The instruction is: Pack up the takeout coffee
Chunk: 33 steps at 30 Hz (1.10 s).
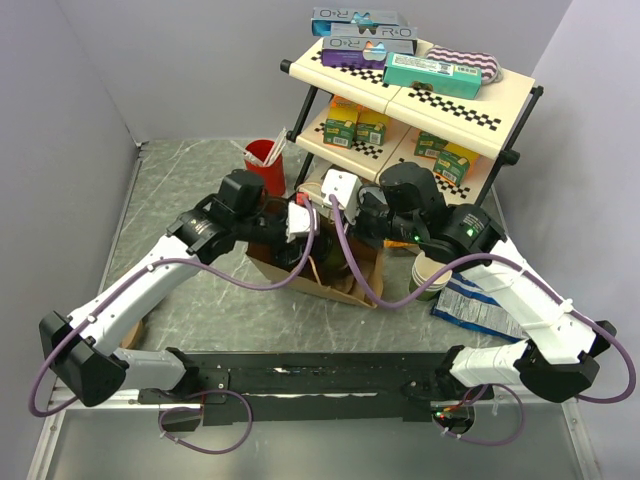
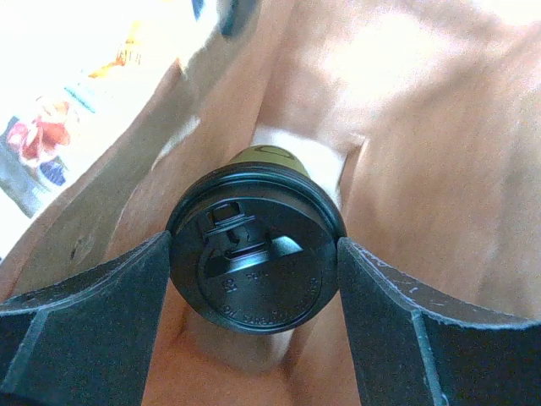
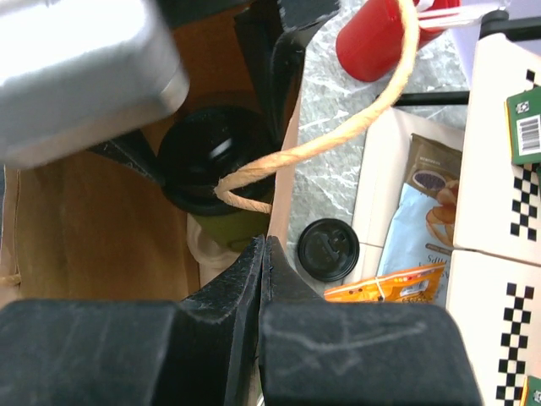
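Note:
The takeout coffee (image 2: 256, 258), a dark green cup with a black lid, is upright inside the brown paper bag (image 2: 406, 127). My left gripper (image 2: 254, 247) reaches down into the bag, and its fingers (image 2: 93, 321) press on both sides of the lid. In the right wrist view the cup (image 3: 237, 227) shows under the left gripper. My right gripper (image 3: 265, 254) is shut on the bag's wall (image 3: 283, 203) beside the rope handle (image 3: 338, 135). In the top view the bag (image 1: 325, 275) sits between both grippers, and the cup is partly hidden.
A loose black lid (image 3: 328, 249) lies on the table just outside the bag. A red cup (image 1: 265, 160) with sticks stands behind the bag. A three-tier shelf (image 1: 500, 115) of boxes stands at the back right. A stack of cups (image 1: 430, 275) and a blue snack bag (image 1: 480, 305) lie to the right.

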Motion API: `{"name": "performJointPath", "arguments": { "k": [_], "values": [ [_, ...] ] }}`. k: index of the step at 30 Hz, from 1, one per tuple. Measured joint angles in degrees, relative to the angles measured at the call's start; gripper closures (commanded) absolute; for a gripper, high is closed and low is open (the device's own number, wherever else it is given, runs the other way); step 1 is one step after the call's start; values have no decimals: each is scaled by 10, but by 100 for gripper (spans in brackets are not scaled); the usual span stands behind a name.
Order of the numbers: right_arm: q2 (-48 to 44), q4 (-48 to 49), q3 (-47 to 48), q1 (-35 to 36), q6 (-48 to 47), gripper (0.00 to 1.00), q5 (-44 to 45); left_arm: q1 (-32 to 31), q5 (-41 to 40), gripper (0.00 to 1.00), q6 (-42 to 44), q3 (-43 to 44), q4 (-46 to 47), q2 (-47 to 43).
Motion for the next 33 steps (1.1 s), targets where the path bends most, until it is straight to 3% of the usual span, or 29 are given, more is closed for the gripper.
{"name": "performJointPath", "arguments": {
  "k": [7,12,20,33],
  "values": [
    [0,5,-1,2,-2,100,0,10,56,99,-68,0,48,-1],
    [0,9,-7,2,-2,100,1,11,52,99,-67,-6,54,0],
    [3,10,-4,2,-10,100,10,-3,1,99,14,-6,19,25],
    [-1,17,-9,45,-53,100,18,-121,-156,99,113,-95,10,23]
  ]
}}
